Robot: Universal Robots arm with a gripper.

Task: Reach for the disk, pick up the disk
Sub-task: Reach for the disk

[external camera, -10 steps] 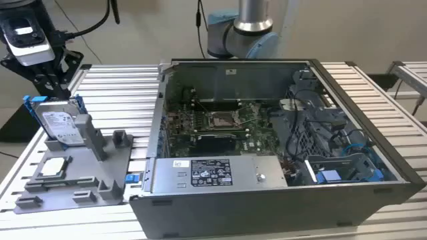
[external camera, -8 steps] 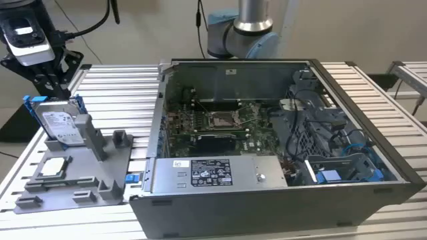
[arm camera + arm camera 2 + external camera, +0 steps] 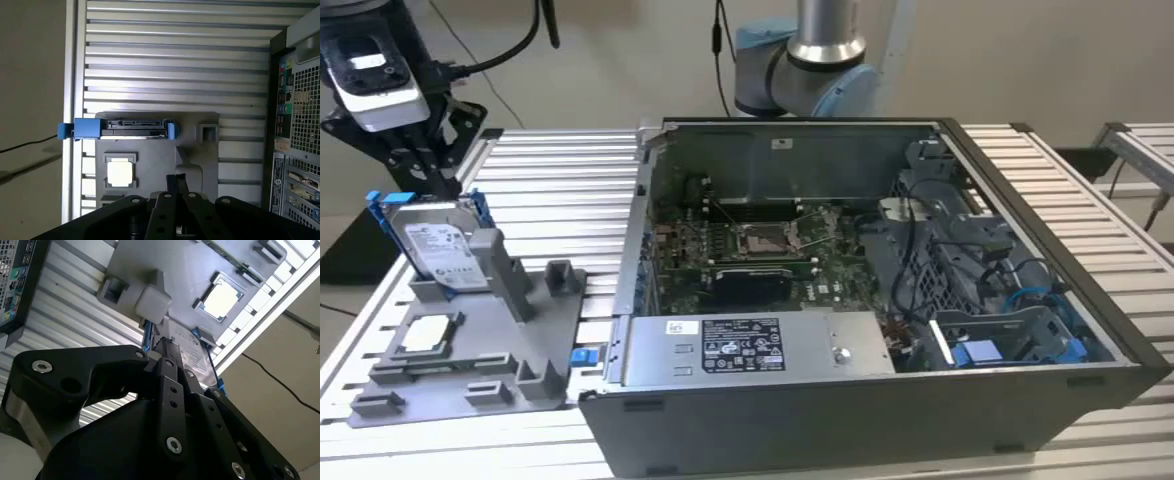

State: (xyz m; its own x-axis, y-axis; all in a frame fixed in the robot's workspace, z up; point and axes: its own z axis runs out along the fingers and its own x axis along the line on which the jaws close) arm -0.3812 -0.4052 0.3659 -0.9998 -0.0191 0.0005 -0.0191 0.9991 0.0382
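Observation:
The disk [image 3: 438, 248] stands upright on its edge in a slot of the grey fixture [image 3: 480, 350], at the exterior view's left. It is silver-grey with a white label and blue rails on both sides. My black gripper [image 3: 440, 180] hangs just above and behind its top edge, apart from it, fingers shut with nothing between them. In the first wrist view the disk's top edge [image 3: 134, 129] lies beyond the closed fingertips [image 3: 176, 179]. In the second wrist view the labelled face [image 3: 192, 354] shows past the gripper [image 3: 167, 342].
A small square silver chip [image 3: 427, 335] lies on the fixture in front of the disk. An open computer case [image 3: 854, 420] fills the middle and the exterior view's right. A small blue bracket [image 3: 583, 356] sits by the case. Everything rests on a slatted aluminium table [image 3: 560, 180].

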